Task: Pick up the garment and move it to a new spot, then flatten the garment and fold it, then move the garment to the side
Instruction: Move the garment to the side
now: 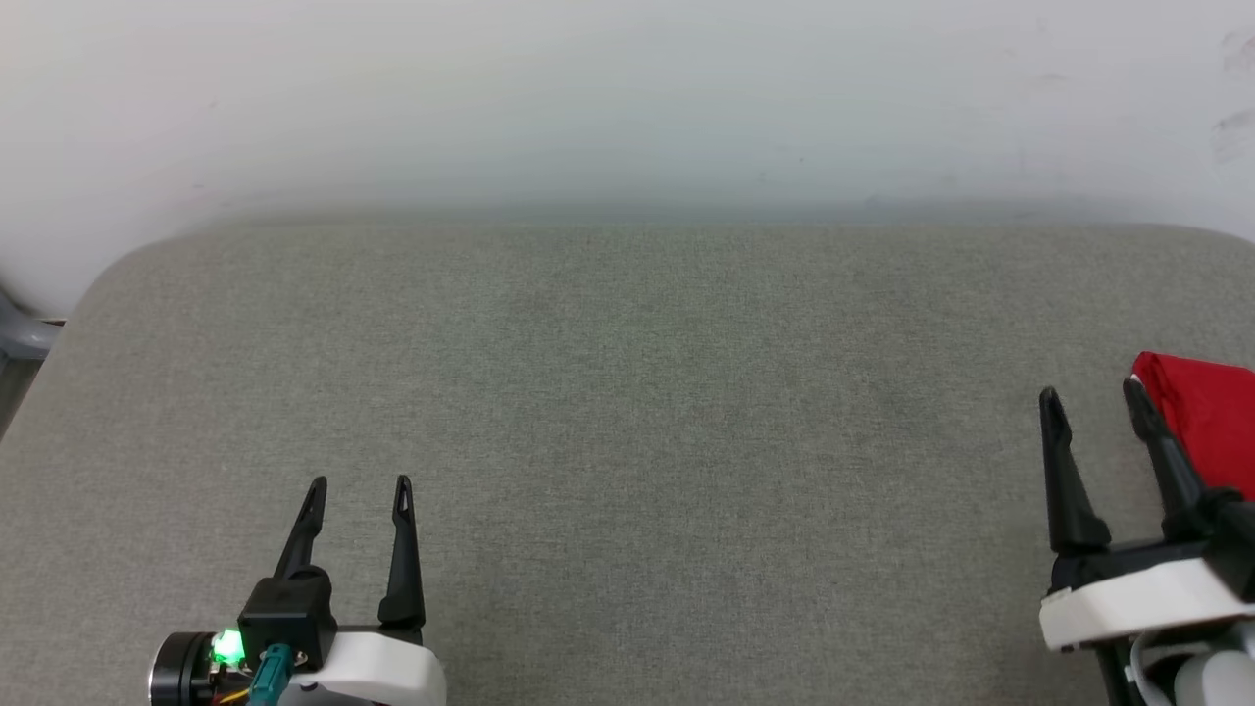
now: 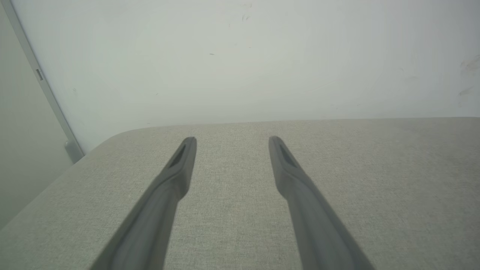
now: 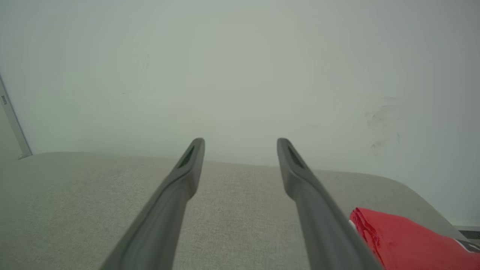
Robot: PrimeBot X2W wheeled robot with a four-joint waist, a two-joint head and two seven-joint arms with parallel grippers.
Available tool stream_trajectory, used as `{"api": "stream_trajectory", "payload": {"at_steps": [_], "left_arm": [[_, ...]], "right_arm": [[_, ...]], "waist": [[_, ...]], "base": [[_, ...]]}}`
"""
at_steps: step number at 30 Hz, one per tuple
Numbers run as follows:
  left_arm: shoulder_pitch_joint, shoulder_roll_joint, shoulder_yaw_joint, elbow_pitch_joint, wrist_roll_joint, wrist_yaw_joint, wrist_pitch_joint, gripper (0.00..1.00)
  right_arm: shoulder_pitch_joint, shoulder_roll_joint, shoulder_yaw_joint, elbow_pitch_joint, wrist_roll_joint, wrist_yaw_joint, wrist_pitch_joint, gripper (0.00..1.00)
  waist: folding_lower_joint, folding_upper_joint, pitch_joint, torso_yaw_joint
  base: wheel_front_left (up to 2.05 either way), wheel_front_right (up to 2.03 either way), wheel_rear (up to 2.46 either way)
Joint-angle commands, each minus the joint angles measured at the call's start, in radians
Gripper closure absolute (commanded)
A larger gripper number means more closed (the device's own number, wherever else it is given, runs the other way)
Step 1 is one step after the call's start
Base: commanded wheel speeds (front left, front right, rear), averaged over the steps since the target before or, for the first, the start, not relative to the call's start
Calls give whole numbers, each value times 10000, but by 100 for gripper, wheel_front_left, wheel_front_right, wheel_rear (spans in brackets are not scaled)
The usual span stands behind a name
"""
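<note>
As the head view looks down on the grey padded top (image 1: 627,392), we note the garment (image 1: 1211,431) as a red bundle cut off by the frame, so its long axis is unclear. The right gripper (image 1: 1090,390) sits just left of the garment, jaws wide and empty. The left gripper (image 1: 359,481) is well apart from it, also wide and empty.

Left wrist view: left gripper (image 2: 232,138) spread above bare padding.

Right wrist view: right gripper (image 3: 240,139) spread, with the garment (image 3: 405,240) just beyond its right finger; contact unclear. We judge the right arm nearer.
</note>
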Motion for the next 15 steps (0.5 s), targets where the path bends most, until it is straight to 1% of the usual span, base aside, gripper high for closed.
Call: {"api": "stream_trajectory", "payload": {"at_steps": [1,6,15], "left_arm": [[133,-5,6,15,-33,-25,-22,0],[197,-27,-20,87,-76,-97,-22,0],[356,-100,22,163,-214,-208,-23,0]], "right_arm": [[209,88,20,37,33,-9,-49,0],[768,268,57,192,-20,-9,-137,0],[1715,577,-42,-108,-133,-10,-190,0]], "waist": [[2,-1,-38,11],[2,-1,-187,21],[2,-1,-396,59]], "base": [[0,0,0],[0,0,0],[0,0,0]]}}
